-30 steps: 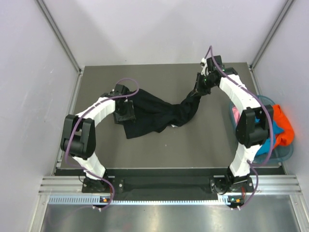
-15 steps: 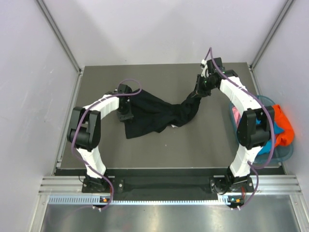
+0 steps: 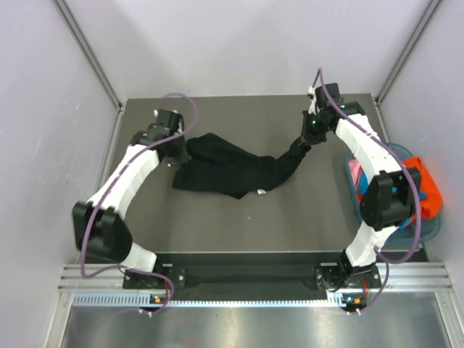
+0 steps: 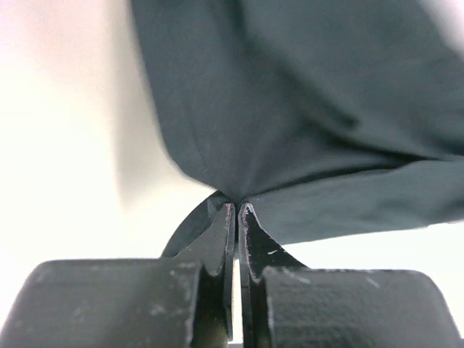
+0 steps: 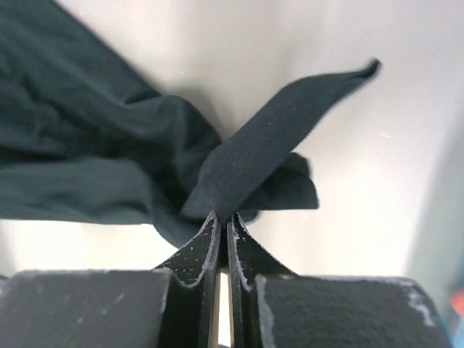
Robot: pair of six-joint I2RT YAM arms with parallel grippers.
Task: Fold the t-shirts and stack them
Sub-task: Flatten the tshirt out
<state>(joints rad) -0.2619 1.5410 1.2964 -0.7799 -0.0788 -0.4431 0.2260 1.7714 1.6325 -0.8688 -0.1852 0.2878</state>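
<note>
1. Left gripper: you will find it near the far-left corner of the table. Its jaws are pinched together on the left edge of the black t-shirt. In your left wrist view the cloth gathers to a point right at the fingertips of the gripper.

2. Black t-shirt: it is bunched and unfolded on the far half of the table, between your two grippers. The wide left part is raised off the table at its left edge. The right part narrows to a twisted strip that runs up toward the far-right corner.

3. Right gripper: it is toward the far-right corner, with its jaws clamped on the end of that strip. Your right wrist view shows a fold of the dark cloth nipped between the tips of the gripper, and a loose flap sticks out beyond them.

4. Basket: translucent blue-green, at the table's right edge and partly hidden behind your right arm. It holds an orange t-shirt on its right side. A pink t-shirt shows at its left rim.
</note>
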